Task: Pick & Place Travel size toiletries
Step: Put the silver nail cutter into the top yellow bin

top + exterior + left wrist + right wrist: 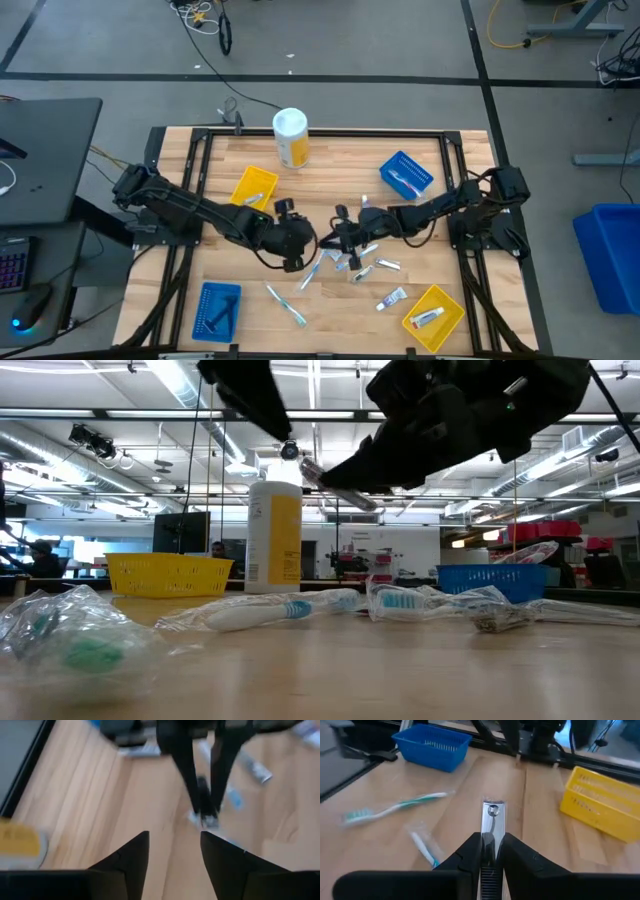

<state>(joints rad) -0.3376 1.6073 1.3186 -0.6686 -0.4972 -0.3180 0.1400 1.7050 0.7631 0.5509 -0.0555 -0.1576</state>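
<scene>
Nail clipper (492,827), metal, lever side up, is pinched between the right gripper (492,851) fingers in the right wrist view. Its long axis runs straight out along the fingers, with the rivet end pointing away from the wrist toward the yellow tray (602,802) and blue tray (432,742) beyond. Held by its rear end, probably so the front stays free for the left gripper to take.

In the high view the right gripper (345,238) sits at frame centre, above the scattered pile of wrapped toothbrushes (285,303) and small tubes (392,298) in the lower middle. In the low view it hangs clear of the table, so the clipper looks lifted.

Left gripper (290,240) is just left of it, jaws apart and empty in its wrist view, probably coming to take the clipper.

Yellow canister (291,137) stands upper centre; more trays sit at the lower corners.
</scene>
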